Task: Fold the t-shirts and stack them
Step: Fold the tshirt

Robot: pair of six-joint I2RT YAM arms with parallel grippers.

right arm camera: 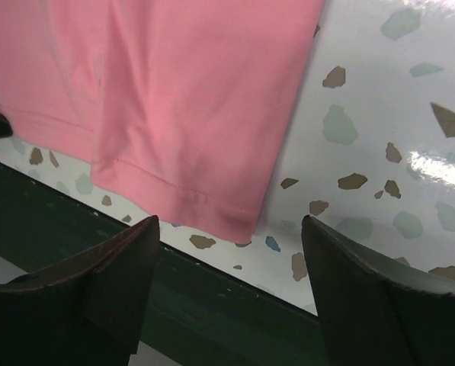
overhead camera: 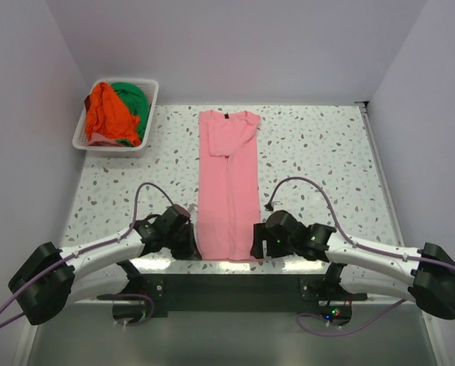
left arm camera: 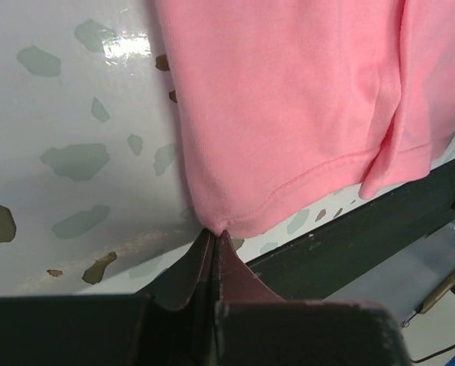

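The pink t-shirt point(overhead camera: 229, 183) lies on the table folded into a long narrow strip, collar end far, hem at the near edge. My left gripper point(overhead camera: 193, 245) is shut on the hem's near left corner point(left arm camera: 221, 221), the fabric pinched to a point between the fingertips point(left arm camera: 209, 245). My right gripper point(overhead camera: 256, 248) stands open at the hem's near right corner point(right arm camera: 238, 217), one finger point(right arm camera: 128, 259) on each side of it, not touching the cloth. The orange t-shirt point(overhead camera: 109, 114) and the green t-shirt point(overhead camera: 132, 97) lie crumpled in the basket.
A white slotted basket point(overhead camera: 152, 107) stands at the far left of the speckled table point(overhead camera: 318, 152). The table's dark near edge point(right arm camera: 212, 290) runs just under both grippers. White walls close in the left, back and right sides.
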